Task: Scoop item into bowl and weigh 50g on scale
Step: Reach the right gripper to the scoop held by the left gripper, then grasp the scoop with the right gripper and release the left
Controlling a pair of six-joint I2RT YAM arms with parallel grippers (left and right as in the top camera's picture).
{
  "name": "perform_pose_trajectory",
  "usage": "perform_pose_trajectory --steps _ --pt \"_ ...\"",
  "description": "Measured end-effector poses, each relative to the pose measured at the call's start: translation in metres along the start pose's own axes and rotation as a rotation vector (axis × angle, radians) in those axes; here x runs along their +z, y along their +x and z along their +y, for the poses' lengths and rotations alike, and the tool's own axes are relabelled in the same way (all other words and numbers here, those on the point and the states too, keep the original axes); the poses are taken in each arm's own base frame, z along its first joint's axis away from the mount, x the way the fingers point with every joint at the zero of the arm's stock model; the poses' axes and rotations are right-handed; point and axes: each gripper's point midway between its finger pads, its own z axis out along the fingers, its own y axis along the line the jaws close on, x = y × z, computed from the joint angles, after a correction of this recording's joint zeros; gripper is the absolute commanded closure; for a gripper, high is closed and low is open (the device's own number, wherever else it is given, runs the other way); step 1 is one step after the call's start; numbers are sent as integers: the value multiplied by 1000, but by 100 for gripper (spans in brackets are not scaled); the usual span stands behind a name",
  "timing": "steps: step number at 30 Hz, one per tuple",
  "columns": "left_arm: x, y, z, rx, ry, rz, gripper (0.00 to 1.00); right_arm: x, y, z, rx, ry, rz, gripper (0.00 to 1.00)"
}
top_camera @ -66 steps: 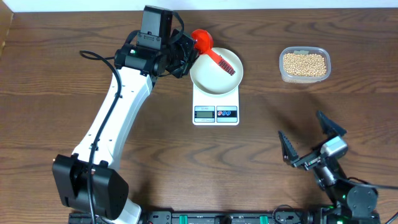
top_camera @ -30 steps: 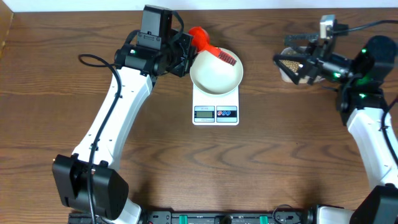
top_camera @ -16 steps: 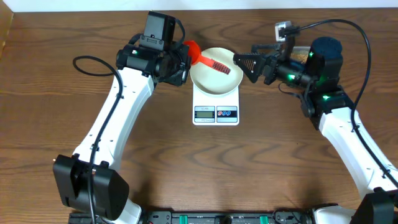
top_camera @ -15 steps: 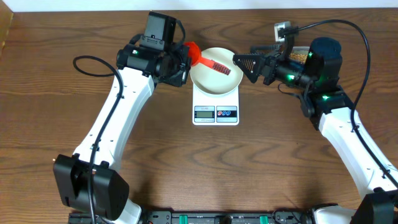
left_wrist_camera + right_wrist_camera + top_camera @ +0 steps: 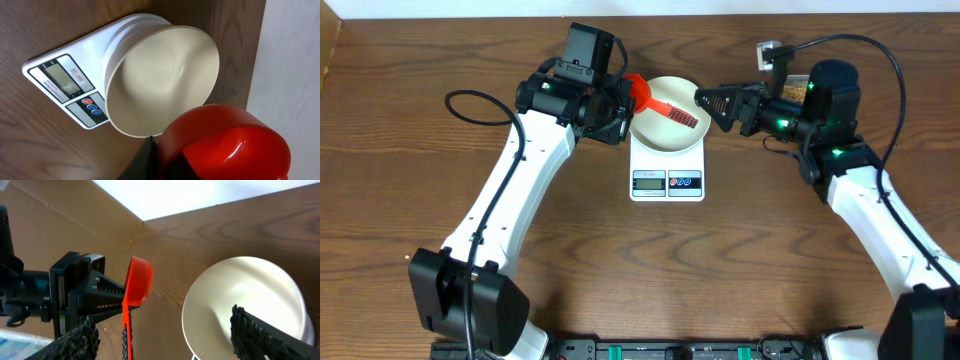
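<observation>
Left pincer [image 5: 617, 101] clamped on the red scoop [image 5: 642, 91] at the white bowl's [image 5: 663, 135] left rim, handle reaching across the bowl (it's sitting on the scale [image 5: 667, 183]); right pincer [image 5: 713, 108] hangs just right of the bowl, fingers apart.

White bowl [image 5: 250, 300] empty at right, red scoop [image 5: 135, 285] edge-on just left of it, cup end clamped in black left gripper [image 5: 117, 294], right gripper [image 5: 162, 320] jaws apart along lower edge, brown table [image 5: 200, 235] beneath.

Scale [image 5: 667, 186] readout unreadable (too small), red scoop [image 5: 220, 145] cropped at edge
</observation>
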Motion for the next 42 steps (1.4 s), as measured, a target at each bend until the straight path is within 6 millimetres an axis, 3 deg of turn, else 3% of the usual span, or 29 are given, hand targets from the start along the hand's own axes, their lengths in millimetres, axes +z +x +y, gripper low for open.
perform_pose_trajectory --steps 3,9,23,30,42 --pt "0 1 0 -2 0 8 93 4 4 1 15 -12 12 21" --pt "0 4 2 -4 -8 24 93 14 14 15 42 -44 43 43" --pt "0 15 7 -54 -32 71 92 27 26 28 126 -45 67 51" --pt "1 22 11 -44 -48 79 93 29 32 28 157 -35 86 63" --pt "1 26 12 -39 -50 89 93 34 41 32 187 -36 113 72"
